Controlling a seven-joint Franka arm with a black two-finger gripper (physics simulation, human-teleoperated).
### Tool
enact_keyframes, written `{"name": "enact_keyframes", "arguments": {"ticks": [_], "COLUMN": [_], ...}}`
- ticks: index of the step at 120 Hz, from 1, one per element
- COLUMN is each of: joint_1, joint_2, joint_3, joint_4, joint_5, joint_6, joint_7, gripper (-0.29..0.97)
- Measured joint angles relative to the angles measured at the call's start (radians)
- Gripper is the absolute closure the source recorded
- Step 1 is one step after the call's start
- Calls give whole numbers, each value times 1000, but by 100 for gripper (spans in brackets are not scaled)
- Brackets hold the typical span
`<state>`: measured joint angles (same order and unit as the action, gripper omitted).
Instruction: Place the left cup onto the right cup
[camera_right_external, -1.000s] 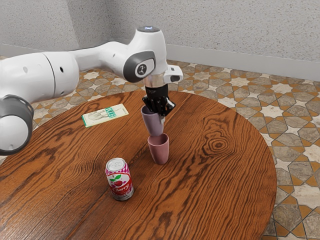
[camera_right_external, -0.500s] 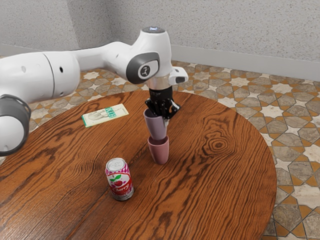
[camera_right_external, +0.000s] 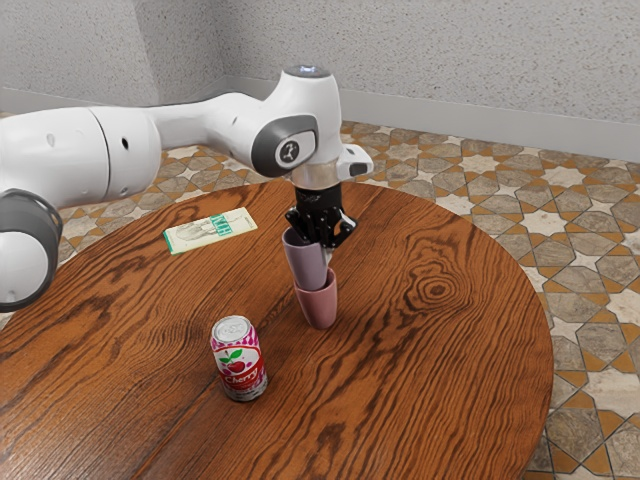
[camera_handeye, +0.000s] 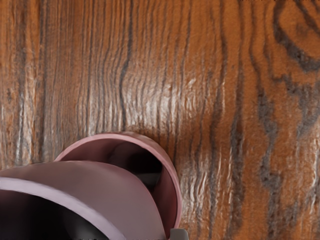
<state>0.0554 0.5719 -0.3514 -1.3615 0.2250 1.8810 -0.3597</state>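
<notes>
Fingers (camera_right_external: 322, 232) pinch rim wall of left cup (camera_right_external: 302, 265); tilted, base inside right cup (camera_right_external: 321, 305). Prob light, stiff, slick plastic; rim grip ok, may pivot.

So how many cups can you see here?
2. A mauve cup is held at its rim by the gripper, its base dipping into a pink cup that stands on the wooden table, beyond the cherry soda can. None seems hidden.

- I see the lower cup (camera_right_external: 320, 303), with the upper cup (camera_right_external: 302, 258) in it, blocking mid-table.
- The soda can (camera_right_external: 238, 358) stands nearer, toward the exterior view's left.
- Bare table (camera_right_external: 450, 380) lies toward the exterior view's right.
</notes>
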Motion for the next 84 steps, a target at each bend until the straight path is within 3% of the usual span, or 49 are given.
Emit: {"name": "enact_keyframes", "arguments": {"ticks": [36, 61, 84], "joint_1": [2, 0, -20], "joint_2": [31, 31, -31], "joint_3": [0, 0, -1], "joint_4": [0, 0, 1], "joint_5": [6, 2, 1], "joint_6": [29, 48, 42], "joint_7": [-24, -32, -35], "gripper": [78, 35, 14]}}
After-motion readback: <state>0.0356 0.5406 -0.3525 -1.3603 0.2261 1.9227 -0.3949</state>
